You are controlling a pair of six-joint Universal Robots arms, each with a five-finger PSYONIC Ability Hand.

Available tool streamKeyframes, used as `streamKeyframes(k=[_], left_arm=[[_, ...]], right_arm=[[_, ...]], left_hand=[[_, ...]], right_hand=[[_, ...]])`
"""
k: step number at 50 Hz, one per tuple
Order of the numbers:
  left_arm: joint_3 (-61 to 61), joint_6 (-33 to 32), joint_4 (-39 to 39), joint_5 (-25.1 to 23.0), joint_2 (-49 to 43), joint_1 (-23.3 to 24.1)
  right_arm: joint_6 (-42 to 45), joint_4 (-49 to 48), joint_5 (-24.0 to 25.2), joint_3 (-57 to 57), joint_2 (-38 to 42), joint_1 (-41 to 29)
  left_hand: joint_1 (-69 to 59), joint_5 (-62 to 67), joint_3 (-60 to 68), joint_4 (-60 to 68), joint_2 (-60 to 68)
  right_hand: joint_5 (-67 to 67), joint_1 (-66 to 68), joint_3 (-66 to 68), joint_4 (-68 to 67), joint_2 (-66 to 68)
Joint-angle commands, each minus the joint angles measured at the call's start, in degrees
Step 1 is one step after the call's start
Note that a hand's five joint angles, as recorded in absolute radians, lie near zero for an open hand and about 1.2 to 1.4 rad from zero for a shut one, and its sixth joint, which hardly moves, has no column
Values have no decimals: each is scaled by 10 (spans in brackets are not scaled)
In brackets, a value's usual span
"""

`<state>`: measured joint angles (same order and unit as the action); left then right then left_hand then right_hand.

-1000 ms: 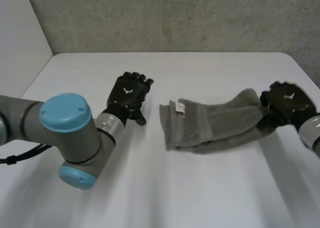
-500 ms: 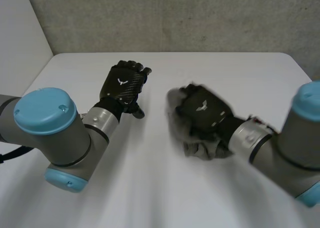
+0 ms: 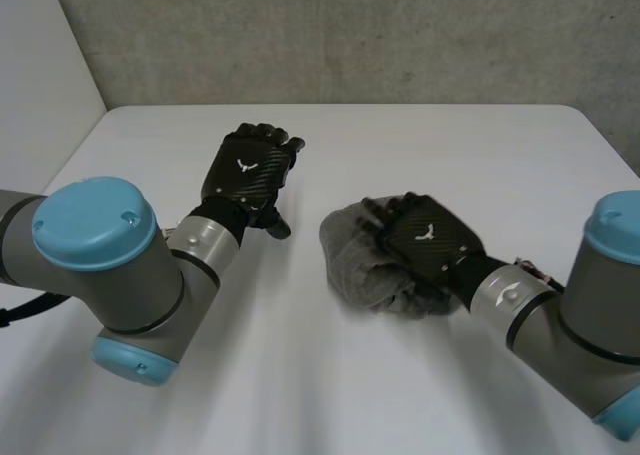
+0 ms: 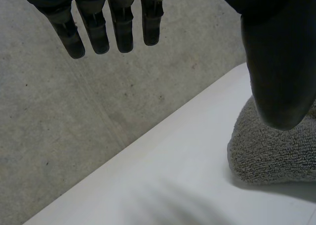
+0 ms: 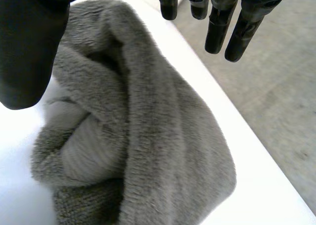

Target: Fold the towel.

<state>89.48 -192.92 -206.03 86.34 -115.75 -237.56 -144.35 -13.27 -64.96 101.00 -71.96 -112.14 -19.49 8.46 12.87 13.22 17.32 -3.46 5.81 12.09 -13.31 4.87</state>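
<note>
The grey towel (image 3: 352, 254) lies in a rumpled, doubled-over heap at the middle of the white table (image 3: 440, 145). My right hand (image 3: 427, 239) rests over the heap's right part. In the right wrist view the towel (image 5: 148, 136) sits under the palm of this hand (image 5: 29, 47), whose thumb and straight fingers stand spread above the folds, open and holding nothing. My left hand (image 3: 249, 176) hovers to the left of the towel, apart from it, fingers straight. In its own wrist view the left hand (image 4: 279, 62) is open, with the towel's end (image 4: 276, 153) just past the thumb.
A grey concrete wall (image 3: 350, 35) runs behind the table's far edge. Bare tabletop lies all around the heap. My left arm (image 3: 110, 265) crosses the near left, and my right arm (image 3: 590, 315) the near right.
My right hand swept from the table's right end leftward, carrying the towel's right end over onto the rest, then opened. The stretched towel is now a heap. The left hand barely moved.
</note>
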Motion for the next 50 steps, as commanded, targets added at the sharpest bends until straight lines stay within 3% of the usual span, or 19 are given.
streamKeyframes(k=[1,9,23,33,44,50], left_arm=[[0,0,-1,0,0,3],[3,0,0,1,3,4],[10,1,0,1,5,0],[17,1,0,1,5,-4],[22,1,0,1,10,-9],[26,1,0,0,14,-11]], right_arm=[[-100,-31,-4,20,-23,18],[-161,-34,-28,10,-15,3],[-168,-34,-52,-21,61,-62],[-169,-34,-64,-48,65,-92],[-147,-28,-68,-78,59,-100],[-68,-4,-71,-95,64,-100]], left_hand=[[15,-5,-29,-32,6],[15,-5,-29,-32,6],[15,-5,-29,-32,6],[15,-5,-29,-32,6],[17,-7,-29,-32,5],[17,-7,-29,-32,5]], right_hand=[[35,-40,-21,33,-30],[35,-35,-21,33,-25],[10,66,-21,33,76],[-37,113,-21,33,123],[-42,118,-21,33,128],[-89,165,-21,33,175]])
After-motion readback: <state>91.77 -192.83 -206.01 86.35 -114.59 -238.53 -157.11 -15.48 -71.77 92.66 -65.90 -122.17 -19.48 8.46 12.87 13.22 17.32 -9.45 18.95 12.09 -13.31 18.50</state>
